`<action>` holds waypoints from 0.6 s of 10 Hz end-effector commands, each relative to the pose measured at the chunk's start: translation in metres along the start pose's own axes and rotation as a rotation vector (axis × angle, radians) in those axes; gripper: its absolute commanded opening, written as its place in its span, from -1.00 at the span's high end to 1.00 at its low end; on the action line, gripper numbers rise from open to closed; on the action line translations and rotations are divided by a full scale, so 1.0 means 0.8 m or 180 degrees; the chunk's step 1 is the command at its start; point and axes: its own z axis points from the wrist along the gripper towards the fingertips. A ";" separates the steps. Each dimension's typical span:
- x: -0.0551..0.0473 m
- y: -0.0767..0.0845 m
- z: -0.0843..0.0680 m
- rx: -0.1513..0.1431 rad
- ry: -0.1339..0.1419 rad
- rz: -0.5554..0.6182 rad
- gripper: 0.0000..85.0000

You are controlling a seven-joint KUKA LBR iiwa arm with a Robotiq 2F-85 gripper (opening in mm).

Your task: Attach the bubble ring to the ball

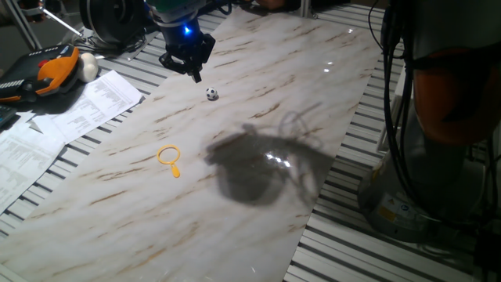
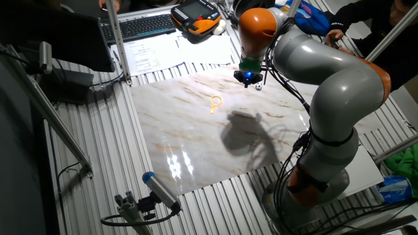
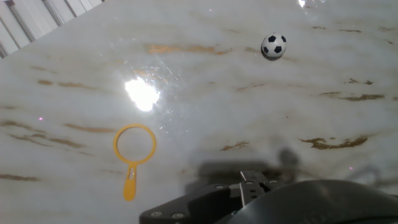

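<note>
1. Hand view looks down on the marble table (image 3: 205, 124), where the bubble ring (image 3: 133, 152) lies flat with its loop away from the camera and its short handle toward it.
2. The ball (image 3: 273, 45), a tiny soccer-patterned one, sits well apart from the ring; in one fixed view it rests nearer the table's far edge, the ring nearer the middle of the left edge.
3. The gripper (image 1: 190, 66) hangs over the table's far end, close beside the ball and holding nothing; its fingers are closed.
4. Ring and ball lie unjoined, so the task appears hardly begun. The ring lying flat probably leaves only a low rim or the handle to pinch.
5. No containers stand on the marble. Papers (image 1: 59, 117) and an orange-and-black pendant (image 1: 39, 76) lie off its left edge.
</note>
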 end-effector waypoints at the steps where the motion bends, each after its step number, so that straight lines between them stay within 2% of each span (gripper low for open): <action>1: 0.000 0.000 0.000 0.0002 0.0004 0.0009 1.00; 6: 0.000 0.000 0.000 -0.0012 0.0018 0.0028 1.00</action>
